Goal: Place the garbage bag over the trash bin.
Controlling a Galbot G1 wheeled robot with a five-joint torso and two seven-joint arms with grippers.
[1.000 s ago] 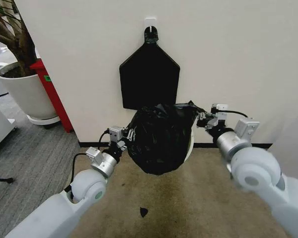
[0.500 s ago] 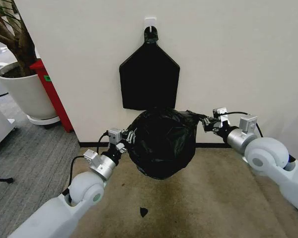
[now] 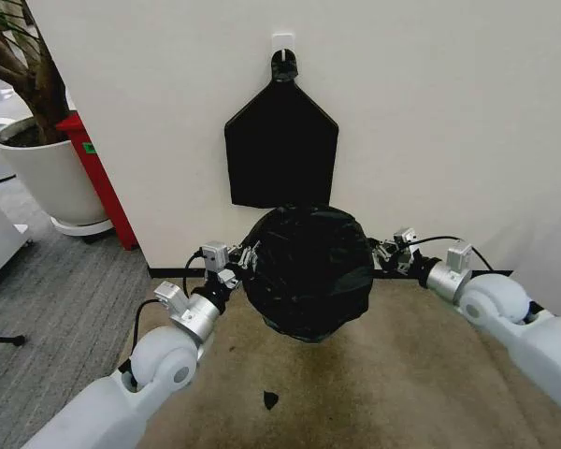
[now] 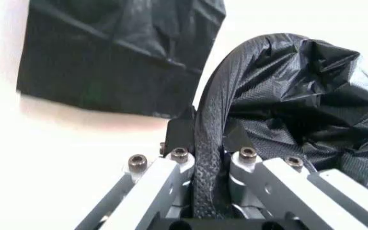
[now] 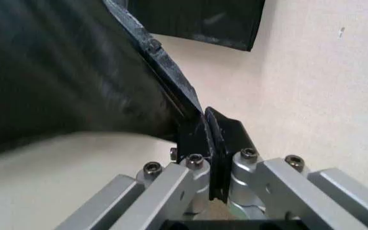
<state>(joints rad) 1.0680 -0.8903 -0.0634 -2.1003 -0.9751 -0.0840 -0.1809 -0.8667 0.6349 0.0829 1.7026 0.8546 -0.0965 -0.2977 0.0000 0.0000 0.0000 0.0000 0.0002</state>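
One garbage bag [image 3: 306, 269], two hands, one flat black bundle on the wall, one plant pot.

The garbage bag is thin black plastic, glossy and creased, stretched into a rounded dome shape between the two hands, hanging above the tan carpet [image 3: 374, 383] close to the wall's foot. Whether the bin sits inside it I cannot tell; the plastic covers all of that.

Left hand [image 3: 238, 262]: at the bag's left side. In the left wrist view its two metal fingers [image 4: 165, 182] stand on either side of a bunched, rope-like fold of the bag [image 4: 286, 96], clamped together on it. The fold has a fine woven-looking grain.

Right hand [image 3: 385, 253]: at the bag's right side. In the right wrist view its fingers [image 5: 190, 177] are pressed together on a thin black edge of the bag [image 5: 56, 72], which runs taut away from the tips.

Flat black bundle [image 3: 280, 140]: one, smooth, pentagon-shaped, knotted at its top on a small white hook [image 3: 282, 42] on the cream wall, directly above the bag; its lower edge just touches or sits behind the bag's top.

Plant pot [image 3: 39, 178]: one, large, white, rounded, on the grey carpet well to the left, with a trunk rising out. A red panel [image 3: 101, 182] leans beside it against the wall's corner.

One small black scrap [image 3: 270, 400] lies on the tan carpet.
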